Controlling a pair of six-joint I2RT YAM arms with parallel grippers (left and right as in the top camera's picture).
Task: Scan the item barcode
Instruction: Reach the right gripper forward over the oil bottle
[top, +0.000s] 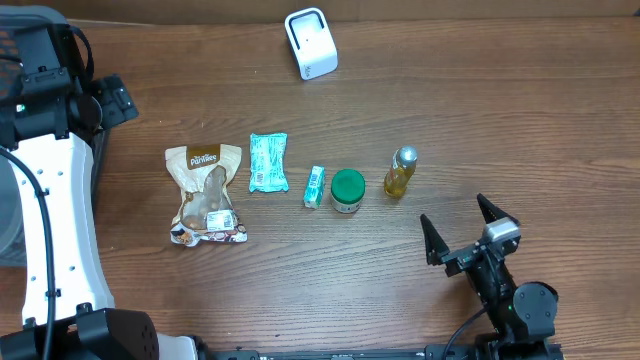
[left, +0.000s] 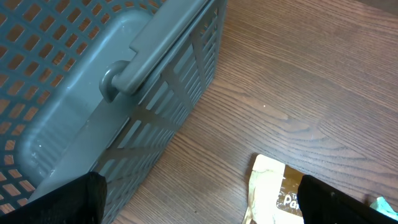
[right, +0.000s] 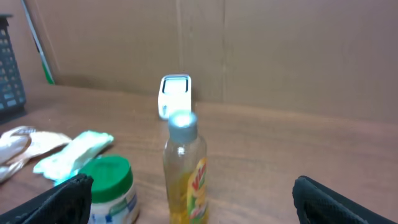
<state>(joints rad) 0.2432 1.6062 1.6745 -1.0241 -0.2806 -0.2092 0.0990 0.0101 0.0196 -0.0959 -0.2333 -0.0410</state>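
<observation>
Right gripper (top: 452, 210): wide open and holding nothing. It is raised well up by the near edge of the table and points at the row of things.
Left gripper (left: 199, 208): wide open too, and empty. It is far off on the left, beside the grey basket (left: 93, 93).
Things to scan: five in a row in the middle of the table. They are the snack bag (top: 206, 195), teal packet (top: 267, 162), small box (top: 315, 187), green-lid jar (top: 347, 190) and yellow bottle (top: 400, 172).
Likely first pick: the yellow bottle. It stands up at the right end of the row, closest to the right gripper, near the jar but not touching it.
How it will feel: probably light, hard and smooth. It is round and thin, so it may slip or tip over if bumped.
Where to hold: around the middle of the body, below the silver cap, with one finger on each side and the label left showing.
Barcode: cannot be seen in any view.
Scanner (top: 311, 43): white, at the far side of the table, well apart from the row.
</observation>
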